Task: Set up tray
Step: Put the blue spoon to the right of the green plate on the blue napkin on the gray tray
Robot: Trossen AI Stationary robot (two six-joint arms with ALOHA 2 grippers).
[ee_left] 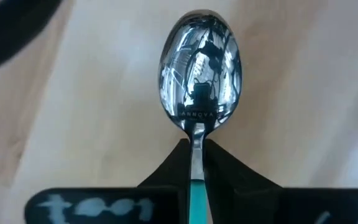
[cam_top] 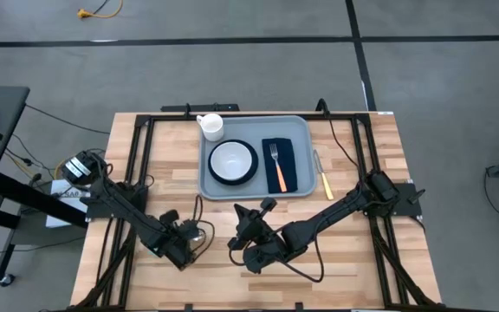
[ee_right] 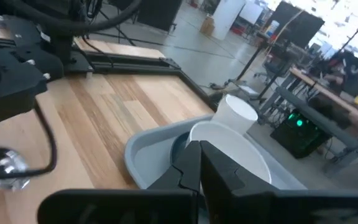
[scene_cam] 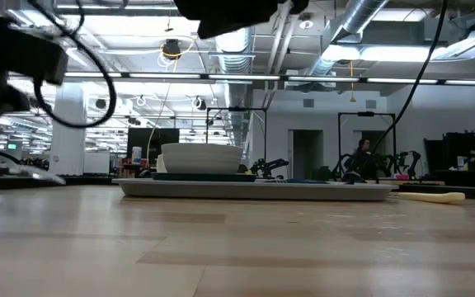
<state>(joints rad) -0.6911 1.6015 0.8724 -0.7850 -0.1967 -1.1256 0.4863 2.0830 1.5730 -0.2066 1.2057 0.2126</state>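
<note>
Left wrist view shows the left claw clamped on a spoon with a teal handle, the bowl sticking out forward over bare wood. In the high view that claw sits low over the near left part of the counter, well apart from the tray. The right claw hovers just beside it toward the middle; in the right wrist view its fingers are pressed together with nothing between them.

The tray lies at the far middle of the counter. On it are a white bowl on a dark plate, a white cup at the far left corner, and a dark napkin carrying a fork with an orange handle. A knife with a yellow handle lies on the wood just beside the tray's right edge.

By my reading, the setting is mostly done; the spoon needs carrying to the tray, and probably the knife too.
</note>
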